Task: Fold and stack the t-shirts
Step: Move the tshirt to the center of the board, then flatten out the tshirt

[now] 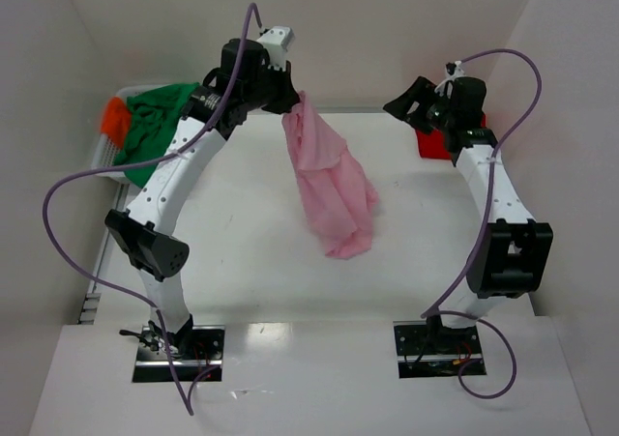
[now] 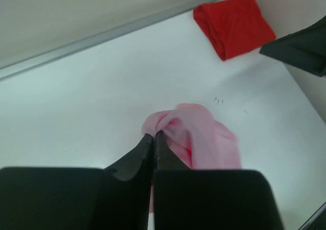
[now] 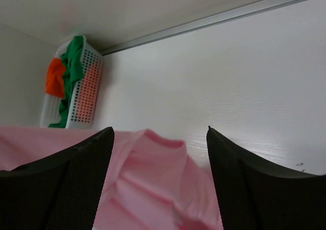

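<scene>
My left hand (image 2: 154,136) is pinched shut on the soft light pink t-shirt (image 1: 329,185), holding it up unfolded, its lower end bunched on the white table (image 1: 242,243). My right hand (image 1: 404,105) is wide, holding nothing. The red t-shirt (image 1: 432,144) lies folded, seemingly done. The green t-shirt (image 1: 155,117) and the orange t-shirt (image 1: 114,119) sit in a white plastic basket (image 3: 84,95).

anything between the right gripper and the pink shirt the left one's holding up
Nothing visible does. Only open space separates the right gripper, jaws open, from the pink t-shirt hanging from the left gripper.
</scene>
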Controlling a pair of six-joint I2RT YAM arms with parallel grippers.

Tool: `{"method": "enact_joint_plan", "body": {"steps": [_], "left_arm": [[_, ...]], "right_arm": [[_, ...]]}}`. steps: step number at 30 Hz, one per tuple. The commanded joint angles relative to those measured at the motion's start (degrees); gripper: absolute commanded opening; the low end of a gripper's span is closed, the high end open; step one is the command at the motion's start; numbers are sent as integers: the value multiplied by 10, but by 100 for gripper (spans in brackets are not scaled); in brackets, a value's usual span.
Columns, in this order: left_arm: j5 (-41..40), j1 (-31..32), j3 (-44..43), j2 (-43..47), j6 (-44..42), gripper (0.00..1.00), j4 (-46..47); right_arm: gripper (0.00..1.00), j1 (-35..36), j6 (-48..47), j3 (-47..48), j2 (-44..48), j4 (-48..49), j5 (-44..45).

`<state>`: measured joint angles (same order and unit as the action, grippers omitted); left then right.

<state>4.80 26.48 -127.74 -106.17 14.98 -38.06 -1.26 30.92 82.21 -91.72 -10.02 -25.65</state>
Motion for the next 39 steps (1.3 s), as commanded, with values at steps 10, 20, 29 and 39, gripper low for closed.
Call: {"method": "enact_joint_plan", "body": {"steps": [10,20,29,39], "left_arm": [[17,-10,192,62,18,9,33],[111,-10,125,28,57,0,58],[136,-10,72,23,51,0,40],[141,-10,72,33,46,0,40]], "right_arm": [[100,3,-60,-148,95,-23,-12],[100,133,-82,-176,107,78,-64],[100,197,-116,-141,47,122,-49],[24,197,-73,-104,0,166,-34]]}}
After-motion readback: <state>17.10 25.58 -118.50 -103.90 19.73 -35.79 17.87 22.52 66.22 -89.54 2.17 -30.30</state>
